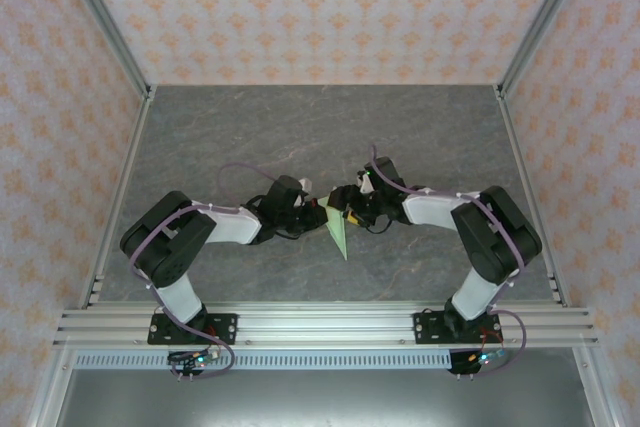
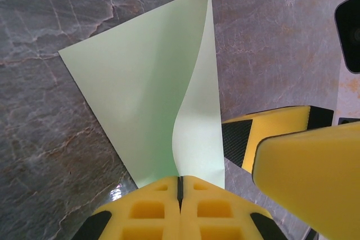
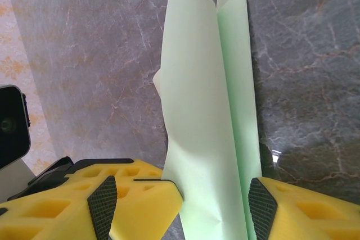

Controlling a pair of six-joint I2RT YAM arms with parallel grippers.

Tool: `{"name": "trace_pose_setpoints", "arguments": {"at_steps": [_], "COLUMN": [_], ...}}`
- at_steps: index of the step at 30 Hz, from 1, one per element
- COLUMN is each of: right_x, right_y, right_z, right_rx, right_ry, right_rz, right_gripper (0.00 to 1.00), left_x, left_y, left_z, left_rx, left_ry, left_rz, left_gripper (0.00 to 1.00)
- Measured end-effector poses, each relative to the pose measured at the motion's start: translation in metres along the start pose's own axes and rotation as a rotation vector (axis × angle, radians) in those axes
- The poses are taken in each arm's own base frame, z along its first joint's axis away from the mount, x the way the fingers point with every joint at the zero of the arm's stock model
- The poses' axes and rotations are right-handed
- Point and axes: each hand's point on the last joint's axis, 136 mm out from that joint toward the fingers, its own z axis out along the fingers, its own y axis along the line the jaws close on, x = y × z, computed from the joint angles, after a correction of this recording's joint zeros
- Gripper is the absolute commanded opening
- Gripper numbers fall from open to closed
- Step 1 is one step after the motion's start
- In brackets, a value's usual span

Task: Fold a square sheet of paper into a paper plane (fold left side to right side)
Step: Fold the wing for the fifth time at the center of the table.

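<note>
- The pale green paper (image 2: 140,88) is folded into a long, pointed shape. One flap curls up off the crease. It sits over the middle of the grey marbled table (image 1: 250,127), between the two grippers.
- The left gripper (image 2: 180,190) has its yellow fingers (image 2: 149,209) pressed together, pinching the paper away from its narrow end.
- The right gripper (image 3: 216,209) stands with its jaws wide apart. The paper strip runs through the gap, with one finger on each side.
- Seen from above, both arms bend inward and the grippers nearly meet at the paper.
</note>
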Motion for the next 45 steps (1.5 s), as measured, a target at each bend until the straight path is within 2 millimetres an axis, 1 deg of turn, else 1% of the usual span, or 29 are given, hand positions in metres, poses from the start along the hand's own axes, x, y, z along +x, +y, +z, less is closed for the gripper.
{"name": "trace_pose_setpoints", "arguments": {"at_steps": [9,15,28,32,34,36,39,41,43,45], "right_x": [0.002,0.002,0.002,0.000,-0.001,-0.003,-0.007,-0.009,-0.007,-0.003], "right_y": [-0.007,-0.007,-0.008,-0.009,-0.008,-0.003,0.012,0.019,0.019,0.016], "right_z": [0.005,0.005,0.006,0.003,-0.004,-0.015,-0.029,-0.031,-0.028,-0.022], "right_rx": [0.017,0.020,0.025,0.040,0.057,0.067,0.054,0.041,0.039,0.044], "right_ry": [0.012,0.015,0.018,0.001,-0.017,-0.043,-0.068,-0.074,-0.060,-0.036], "right_rz": [0.010,0.012,0.012,0.009,-0.001,-0.024,-0.065,-0.083,-0.087,-0.082], "right_gripper": [0.66,0.66,0.66,0.65,0.61,0.49,0.32,0.23,0.18,0.15], "left_x": [0.002,0.003,0.002,0.002,0.002,0.002,0.002,0.001,0.001,0.001], "left_y": [0.008,0.012,0.009,0.009,0.009,0.009,0.009,0.009,0.009,0.009], "left_z": [0.008,0.012,0.016,0.016,0.016,0.017,0.017,0.017,0.017,0.017], "left_rx": [-0.025,-0.036,-0.021,-0.020,-0.020,-0.020,-0.020,-0.020,-0.019,-0.020], "left_ry": [0.017,0.028,0.049,0.051,0.051,0.051,0.051,0.050,0.050,0.050], "left_rz": [0.007,0.006,0.001,0.000,-0.001,-0.001,0.000,0.003,0.008,0.012], "left_gripper": [0.00,0.00,0.00,0.00,0.00,0.00,0.00,0.00,0.00,0.00]}}
